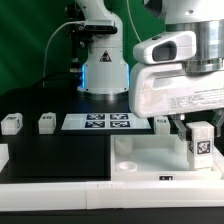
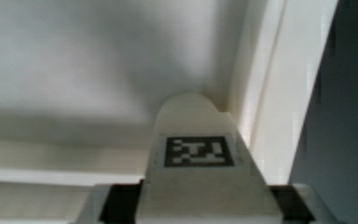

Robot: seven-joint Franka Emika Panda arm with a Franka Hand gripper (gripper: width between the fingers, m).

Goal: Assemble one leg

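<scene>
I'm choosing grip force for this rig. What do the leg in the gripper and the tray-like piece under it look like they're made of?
The leg: looks like matte white plastic, hard and opaque, with flat black-and-white tags on more than one face.
The tray-like piece: apparently the same white plastic, with smooth moulded-looking raised walls and soft, dull shading rather than glare. Neither picture settles whether it is moulded or printed.

The Panda arm comes in from the top of the exterior view on that view's right, its bulky white wrist housing pitched down over the work area. The gripper (image 1: 199,135) points straight down below it, dark fingers (image 1: 186,130) set upright. In the wrist view the two finger pads (image 2: 119,203) sit at either side of the frame, pressed against the tagged leg (image 2: 201,150) clamped between them.
</scene>
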